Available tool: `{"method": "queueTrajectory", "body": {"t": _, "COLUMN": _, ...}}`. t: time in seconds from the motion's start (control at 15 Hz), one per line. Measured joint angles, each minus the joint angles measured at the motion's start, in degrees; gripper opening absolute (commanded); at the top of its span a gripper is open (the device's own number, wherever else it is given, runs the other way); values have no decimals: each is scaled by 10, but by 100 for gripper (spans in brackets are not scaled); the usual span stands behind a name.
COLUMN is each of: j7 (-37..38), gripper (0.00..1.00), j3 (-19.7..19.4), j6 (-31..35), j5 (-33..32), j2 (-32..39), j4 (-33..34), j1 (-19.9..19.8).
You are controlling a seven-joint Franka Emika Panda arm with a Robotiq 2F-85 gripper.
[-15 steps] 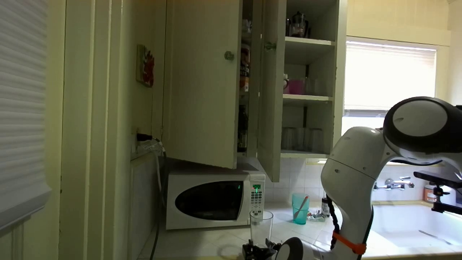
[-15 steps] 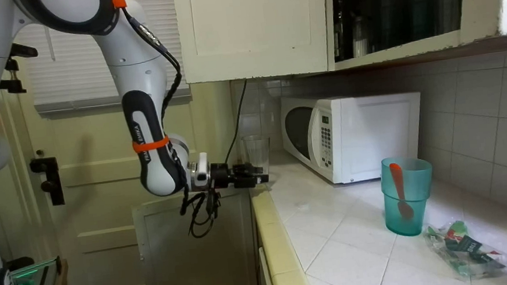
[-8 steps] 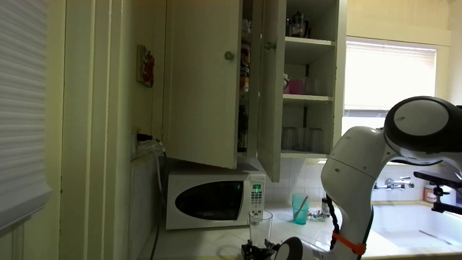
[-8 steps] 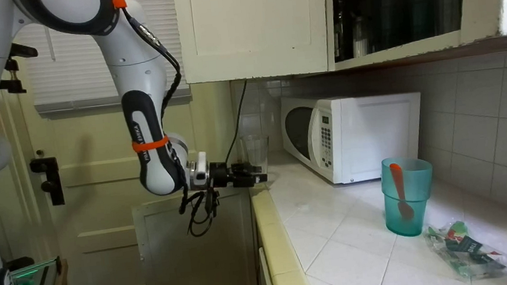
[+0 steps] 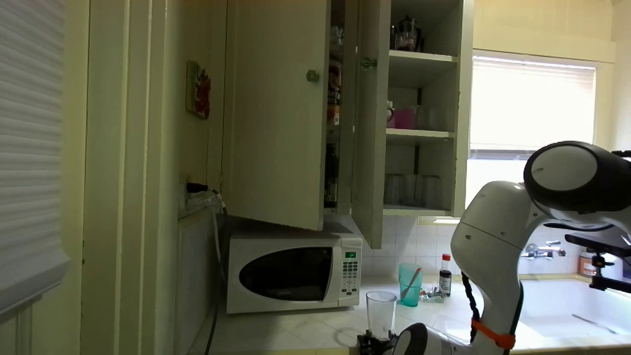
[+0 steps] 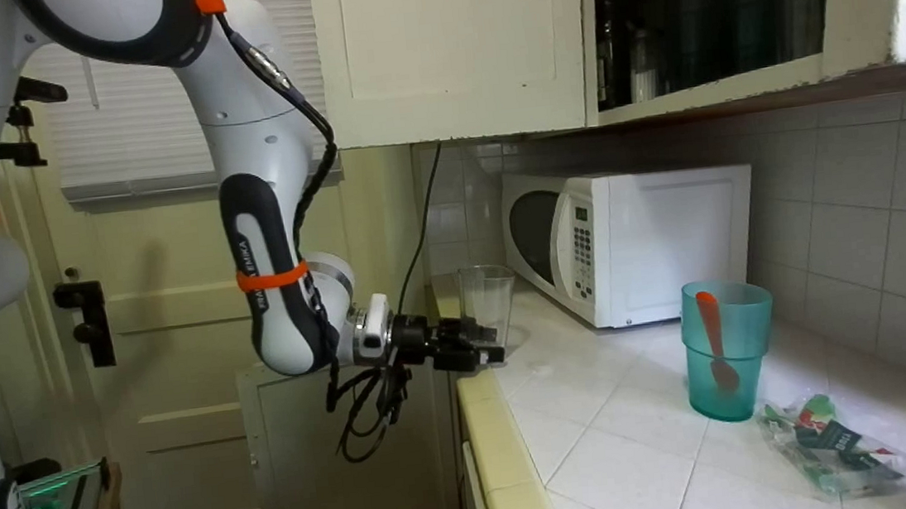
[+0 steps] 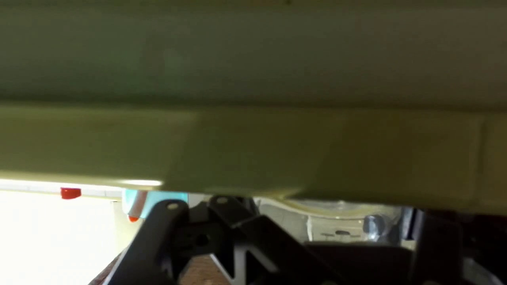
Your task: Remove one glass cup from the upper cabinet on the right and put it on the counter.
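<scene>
The base of the glass is hidden behind the gripper in both exterior views, so whether it touches the counter cannot be told; the jaws are clenched around its lower part, and it is roughly upright. In an exterior view the lower border crops the gripper. The wrist view gives blurred fingers and a distorted patch of glass beside the yellow edging. Compared with half a second ago, glass and gripper sit lower and closer to the teal cup, and the red-capped bottle, whose cap the arm covered then, shows fully. More glasses on the open cabinet's lowest shelf are recognisable in an exterior view; the plastic bag is largest in an exterior view where the cabinet's inside is mostly dark.
</scene>
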Motion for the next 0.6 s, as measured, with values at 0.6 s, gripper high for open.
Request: {"method": "queueTrajectory", "body": {"t": 0.6, "j7": -2, "gripper": 51, "j3": -38, "j6": -2, "j5": 0, "j2": -5, "j4": 2, "j1": 6}}
